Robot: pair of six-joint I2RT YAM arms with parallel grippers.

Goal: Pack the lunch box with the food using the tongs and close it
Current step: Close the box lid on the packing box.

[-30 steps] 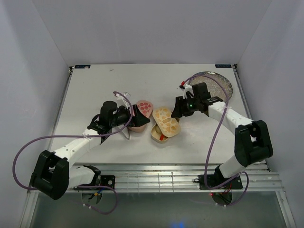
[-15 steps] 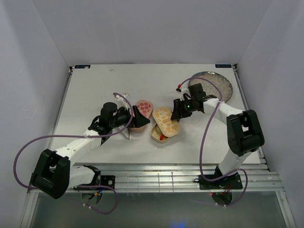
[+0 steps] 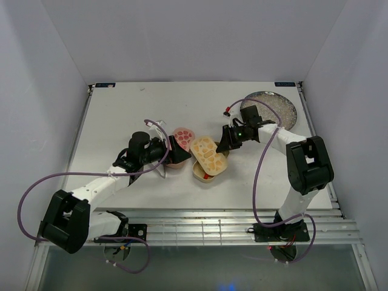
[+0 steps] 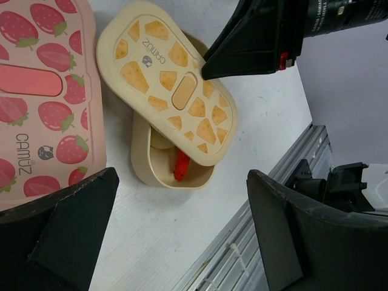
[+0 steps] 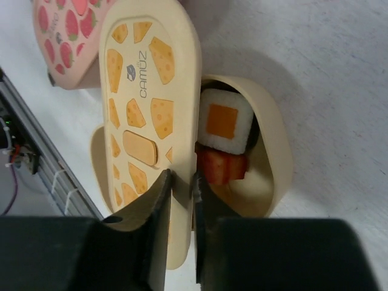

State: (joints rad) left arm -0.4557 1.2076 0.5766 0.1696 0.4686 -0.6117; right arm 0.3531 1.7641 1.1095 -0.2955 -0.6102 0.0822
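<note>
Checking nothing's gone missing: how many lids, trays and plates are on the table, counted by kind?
Lids: 2 (yellow lid, pink lid)
Trays: 2 (tan tray, pink tray)
Plates: 1 (grey plate)
Total: 5

— How is the light?
— Bright and even from overhead. My left arm [image 3: 97, 185] lays only a soft, pale shadow on the worktop [image 3: 121, 115].
— And sharpness?
— The fingers [image 4: 291, 242] of my left pincer [image 4: 182, 182] loom dark and blurred by the lens; the tan lid [image 5: 139, 91] shades the tan tray [image 5: 276, 151] beneath.
</note>
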